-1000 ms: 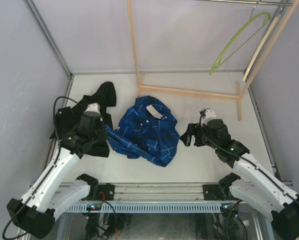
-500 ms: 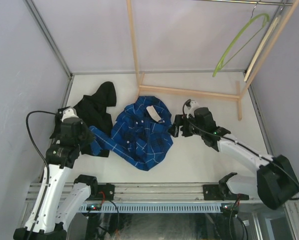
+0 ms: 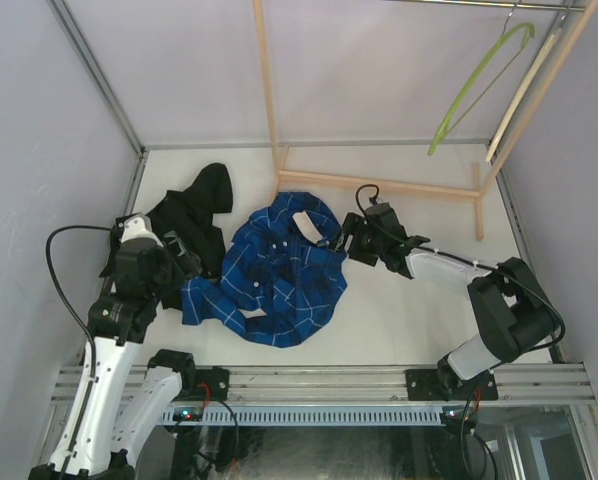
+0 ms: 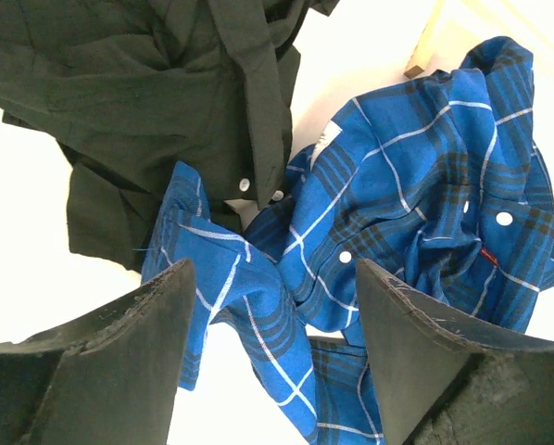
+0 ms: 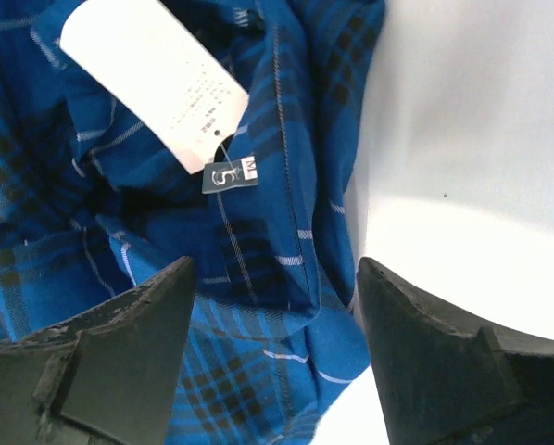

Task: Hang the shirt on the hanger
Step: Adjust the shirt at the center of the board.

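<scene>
Right tool (image 3: pixel 345 243) far outstretched, wide-parted, low at the shirt (image 3: pixel 279 275) collar.

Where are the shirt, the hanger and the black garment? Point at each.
shirt (image 3: pixel 279 275), top external view, crumpled middle
hanger (image 3: pixel 436 138), top external view, lower green end
black garment (image 4: pixel 166 102), left wrist view, front panel
</scene>
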`<control>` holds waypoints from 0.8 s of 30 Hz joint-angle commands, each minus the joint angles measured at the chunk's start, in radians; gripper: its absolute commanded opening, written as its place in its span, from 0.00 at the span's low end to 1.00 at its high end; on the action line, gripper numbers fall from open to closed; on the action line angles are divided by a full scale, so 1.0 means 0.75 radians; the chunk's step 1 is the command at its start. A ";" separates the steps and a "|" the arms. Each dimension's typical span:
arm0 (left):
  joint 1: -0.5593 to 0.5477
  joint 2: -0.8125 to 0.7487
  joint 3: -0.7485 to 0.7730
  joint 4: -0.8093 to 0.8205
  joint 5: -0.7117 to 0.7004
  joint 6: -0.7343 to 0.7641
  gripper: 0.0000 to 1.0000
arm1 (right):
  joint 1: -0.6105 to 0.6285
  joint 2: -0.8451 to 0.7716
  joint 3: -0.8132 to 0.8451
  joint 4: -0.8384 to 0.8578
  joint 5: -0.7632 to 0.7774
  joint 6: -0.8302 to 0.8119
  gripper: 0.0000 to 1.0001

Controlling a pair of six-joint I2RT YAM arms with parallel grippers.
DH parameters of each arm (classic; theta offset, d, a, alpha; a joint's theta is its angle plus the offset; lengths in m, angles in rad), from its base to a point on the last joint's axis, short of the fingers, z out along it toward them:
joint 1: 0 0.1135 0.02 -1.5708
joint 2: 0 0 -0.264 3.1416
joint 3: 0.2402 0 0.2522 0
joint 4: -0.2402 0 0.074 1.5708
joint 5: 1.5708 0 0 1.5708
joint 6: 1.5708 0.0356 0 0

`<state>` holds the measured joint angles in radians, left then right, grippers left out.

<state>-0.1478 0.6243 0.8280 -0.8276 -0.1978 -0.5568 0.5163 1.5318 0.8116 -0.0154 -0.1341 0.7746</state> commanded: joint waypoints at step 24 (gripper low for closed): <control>0.010 0.041 -0.024 0.269 0.208 0.145 0.70 | 0.158 -0.404 0.058 -0.265 0.540 -0.183 0.00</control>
<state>-0.1471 0.6567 0.7910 -0.7151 -0.0956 -0.5079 0.6365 1.3624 0.8116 -0.1844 0.1692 0.8886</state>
